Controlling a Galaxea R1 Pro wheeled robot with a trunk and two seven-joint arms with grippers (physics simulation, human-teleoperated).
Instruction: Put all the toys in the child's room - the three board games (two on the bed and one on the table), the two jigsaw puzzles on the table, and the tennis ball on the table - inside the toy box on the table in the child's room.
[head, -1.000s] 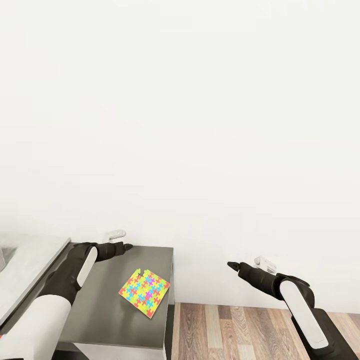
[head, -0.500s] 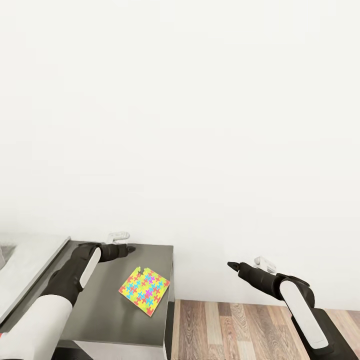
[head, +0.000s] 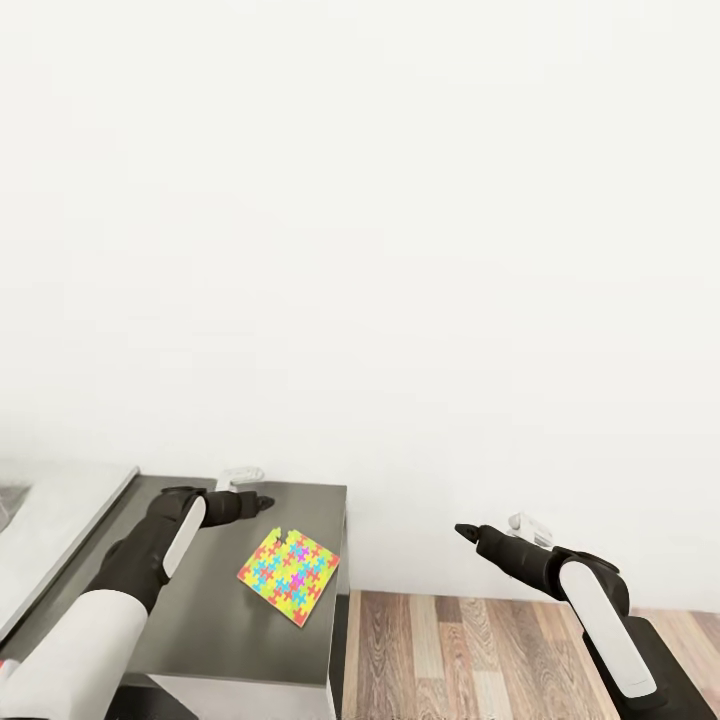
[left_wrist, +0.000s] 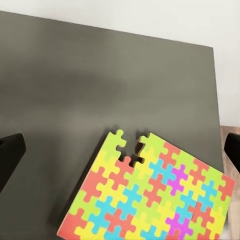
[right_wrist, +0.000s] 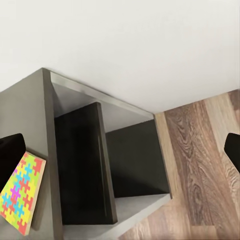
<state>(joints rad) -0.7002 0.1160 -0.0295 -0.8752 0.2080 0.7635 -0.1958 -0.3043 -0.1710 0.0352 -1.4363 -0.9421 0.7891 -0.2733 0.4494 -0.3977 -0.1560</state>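
Observation:
One jigsaw puzzle (head: 289, 577), a flat square of yellow, pink, blue and green pieces, lies on the dark grey lower unit of the table (head: 200, 620) near its right edge. My left gripper (head: 262, 498) hovers over the unit just behind the puzzle. In the left wrist view the jigsaw puzzle (left_wrist: 150, 195) lies just below the line between the fingertips of the open left gripper (left_wrist: 121, 151). My right gripper (head: 460, 529) hangs open in the air to the right of the unit, above the floor. The right wrist view catches the jigsaw puzzle's (right_wrist: 20, 192) edge on the unit top.
A pale slanted panel (head: 50, 530) adjoins the unit on the left. The unit's side has open dark shelves (right_wrist: 100, 165). A white wall stands close behind. Wood-plank floor (head: 480, 660) spreads to the unit's right.
My left gripper has crept a little farther over the unit, away from the wall and towards the puzzle's far corner. The view has shifted slightly. The right arm has stayed put.

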